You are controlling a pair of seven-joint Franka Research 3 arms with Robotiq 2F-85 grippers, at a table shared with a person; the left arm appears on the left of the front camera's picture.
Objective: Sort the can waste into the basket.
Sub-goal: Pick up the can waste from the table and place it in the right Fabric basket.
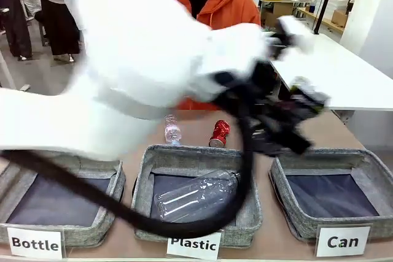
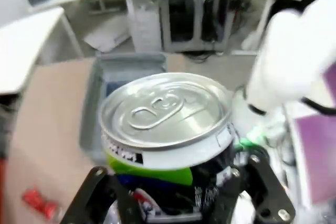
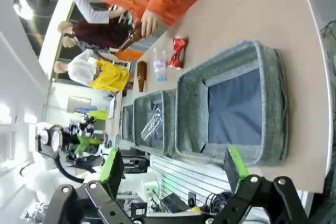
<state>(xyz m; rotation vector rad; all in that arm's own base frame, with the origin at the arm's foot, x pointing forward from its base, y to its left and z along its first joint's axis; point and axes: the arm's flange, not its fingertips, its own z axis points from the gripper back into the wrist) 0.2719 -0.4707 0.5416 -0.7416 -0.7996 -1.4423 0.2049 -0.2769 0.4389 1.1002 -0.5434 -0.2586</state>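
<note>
Left gripper [image 2: 176, 192] check: clamping shut on the black can [image 2: 168, 119], gripping low on the crumpled body and leaving the silver top clear of the fingers. Hanging above the table in the front view, at about 11 o'clock from the Can basket [image 1: 284, 196] and not yet over its dark lining. Right gripper [image 3: 174, 169] check: standing apart, holding nothing.

Flagging risks, as judgement:
- Letting go at this spot, and so dropping the can on the table or on the grey rim.
- Gripping so low on a dented wall, and so risking a pivot or slip.
- Leaving the red can [image 1: 219, 133] unsorted at 12 o'clock from the Plastic basket [image 1: 146, 170].

Noting orientation: facing the wrist camera with the silver top, tipping slightly toward 12 o'clock; running the short long axis roughly along the fingers.
</note>
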